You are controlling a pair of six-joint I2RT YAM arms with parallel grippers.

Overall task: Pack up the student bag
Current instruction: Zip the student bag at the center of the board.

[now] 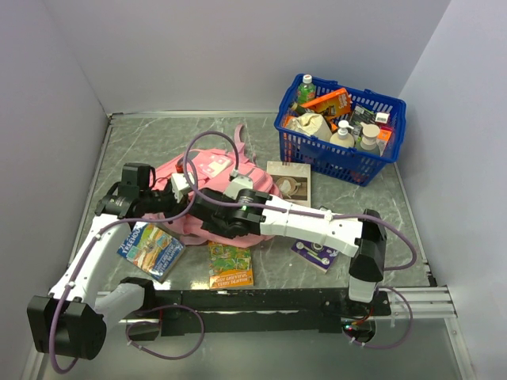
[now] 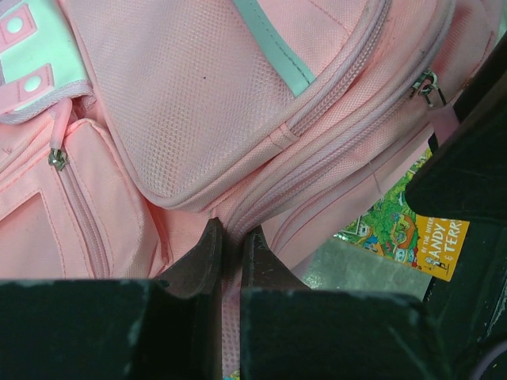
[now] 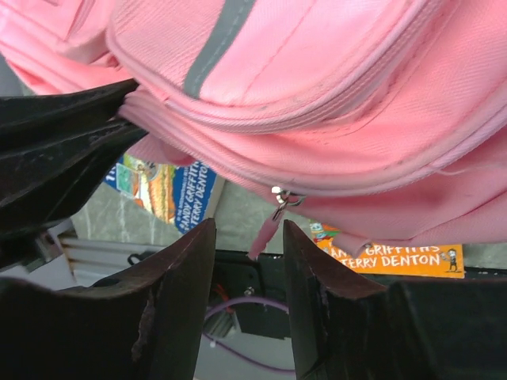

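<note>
right gripper point(image 3: 249, 229) half open by the zip pull point(image 3: 277, 196), seemingly empty; left gripper point(image 2: 234, 229) pinches the student bag point(image 2: 238, 95).

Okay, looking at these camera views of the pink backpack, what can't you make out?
- Top view: the left arm and right arm cover the middle of the student bag, hiding its main zip.
- Top view: the purple book lies half under the right arm; title unreadable.
- Top view: labels in the blue basket are too small.
- Right wrist view: unclear whether the zipper pull sits inside the open right gripper or beyond it.
</note>
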